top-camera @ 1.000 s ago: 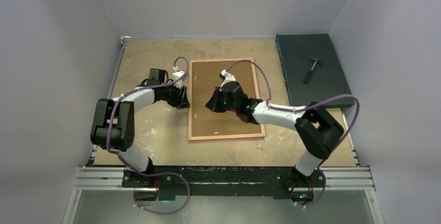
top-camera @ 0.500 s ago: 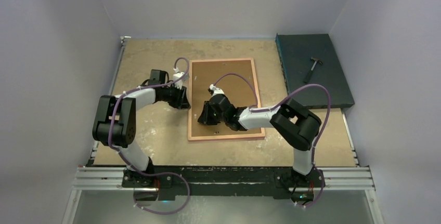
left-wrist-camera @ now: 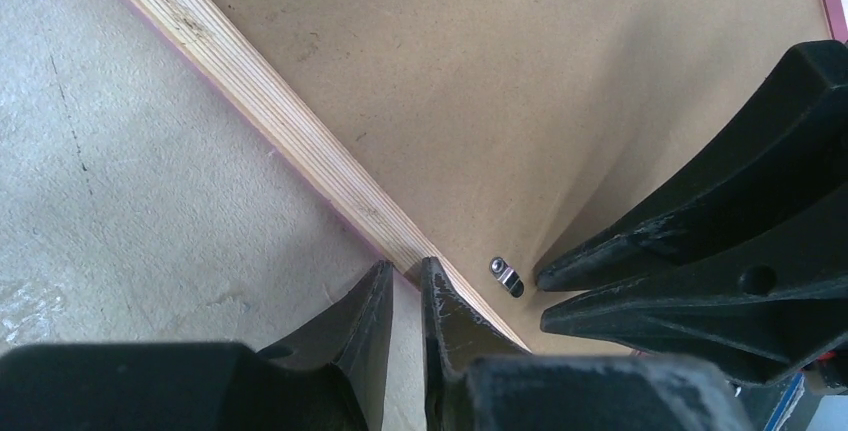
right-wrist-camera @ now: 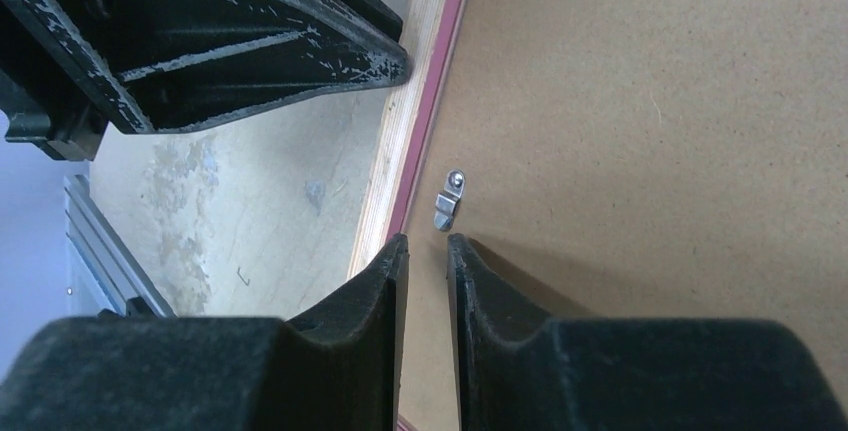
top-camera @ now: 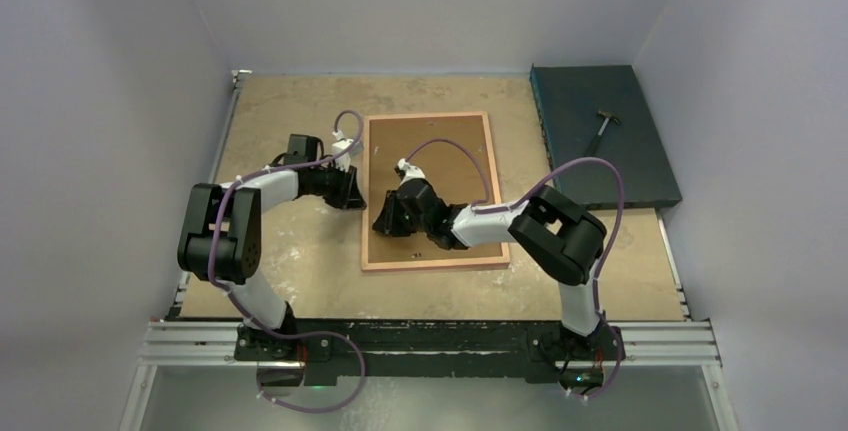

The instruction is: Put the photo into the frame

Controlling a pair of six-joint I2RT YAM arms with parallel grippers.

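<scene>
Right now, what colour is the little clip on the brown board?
Shiny silver; the small metal clip shows best in the right wrist view.

Frame (top-camera: 440, 264) (left-wrist-camera: 300, 141) (right-wrist-camera: 410, 141): large rectangle, thin rails. Lies flat, back up, mid-table (top-camera: 290, 101), long sides running away from arm bases. Rail back light layered wood, pink showing along rail edges. Brown backing board (top-camera: 470, 136) (left-wrist-camera: 520, 81) (right-wrist-camera: 650, 151) seated inside rails, filling opening. Small metal clip (left-wrist-camera: 507, 276) (right-wrist-camera: 449, 206) on board, just beside rail on left arm's side, lying along it.
</scene>
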